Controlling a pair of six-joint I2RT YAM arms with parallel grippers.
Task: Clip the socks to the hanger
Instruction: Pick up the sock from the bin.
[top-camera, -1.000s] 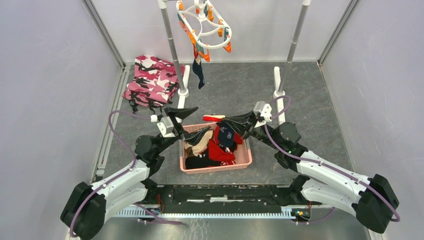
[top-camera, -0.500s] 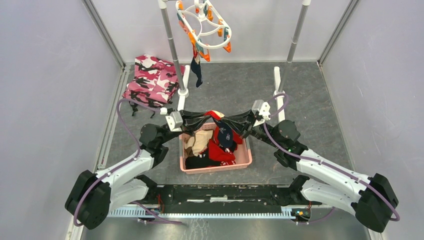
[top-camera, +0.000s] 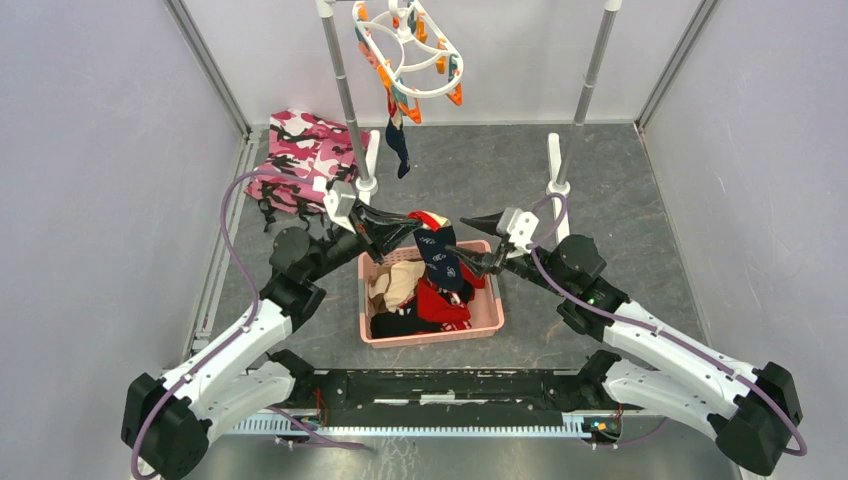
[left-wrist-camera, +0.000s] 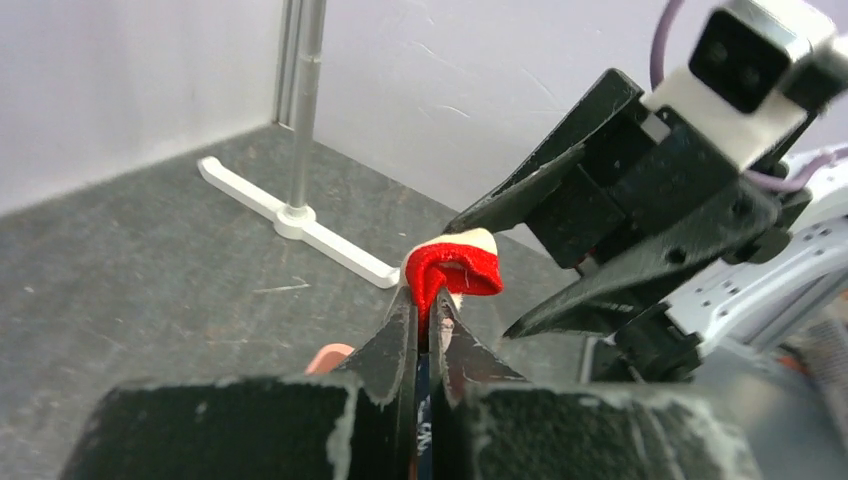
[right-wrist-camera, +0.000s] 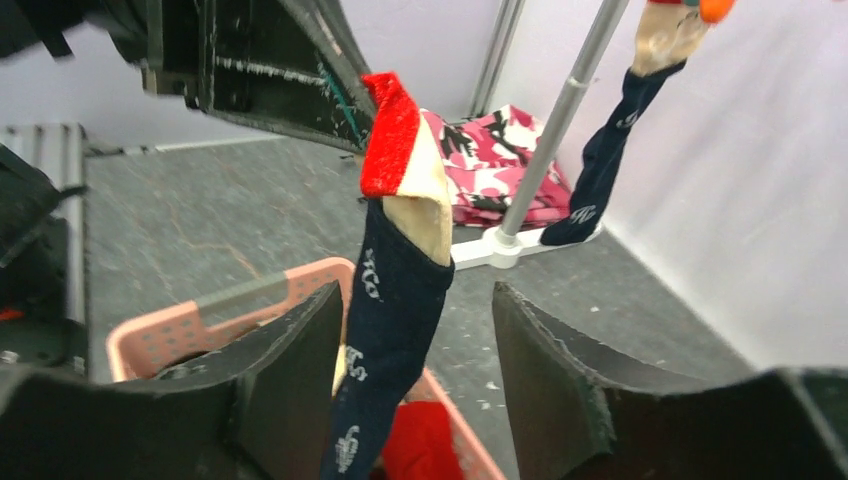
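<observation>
A navy sock with a red-and-beige cuff (top-camera: 436, 252) hangs over the pink basket (top-camera: 492, 318). My left gripper (top-camera: 410, 223) is shut on its red cuff (left-wrist-camera: 455, 272), with the fingertips (left-wrist-camera: 428, 305) pinched together on the fabric. My right gripper (top-camera: 463, 243) stands open just right of the sock. In the right wrist view the navy leg (right-wrist-camera: 392, 290) hangs free between that gripper's spread fingers (right-wrist-camera: 417, 292). The white oval hanger (top-camera: 405, 52) with orange and teal clips hangs at the top, and one navy sock (top-camera: 398, 142) is clipped to it. More socks (top-camera: 425, 300) in red, beige and black lie in the basket.
A folded pink camouflage cloth (top-camera: 305, 160) lies at the back left. Two grey rack poles (top-camera: 345, 95) on white feet (top-camera: 553, 160) flank the hanger. Grey walls close in the dark floor on three sides.
My left gripper swung in and shut on the sock's red cuff. My right gripper, shut on the sock before, has opened and released it.
</observation>
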